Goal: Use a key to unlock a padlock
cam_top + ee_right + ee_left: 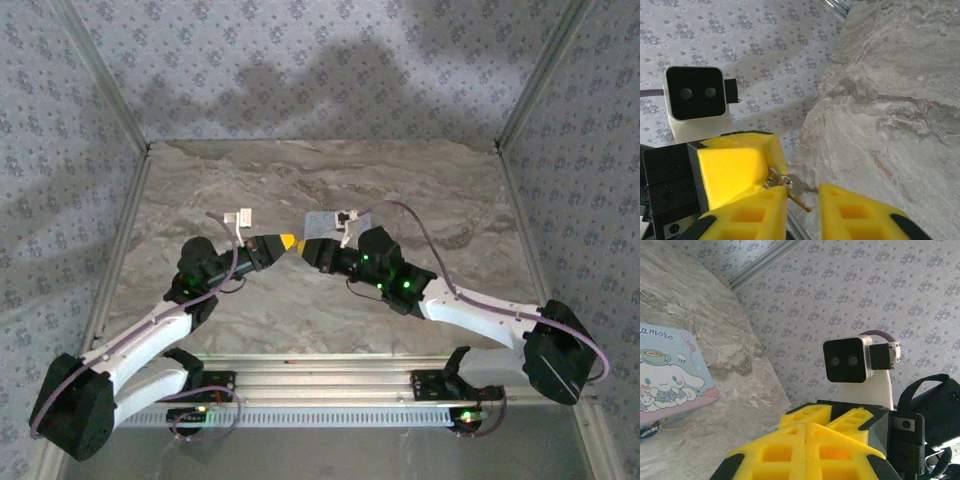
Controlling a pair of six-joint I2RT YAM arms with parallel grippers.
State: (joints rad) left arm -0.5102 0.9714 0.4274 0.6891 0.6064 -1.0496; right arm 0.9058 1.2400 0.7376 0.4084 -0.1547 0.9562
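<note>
Left gripper (287, 241) is clamped shut, nose to nose with right gripper (804, 197); key ring (774, 178) pokes out of its tip; the key (800, 204) dangles from the ring into the right gripper's gap, long axis slanting across between the fingers. Right jaws stand narrow but parted, not visibly pinching the key; padlock can't be made out.
</note>
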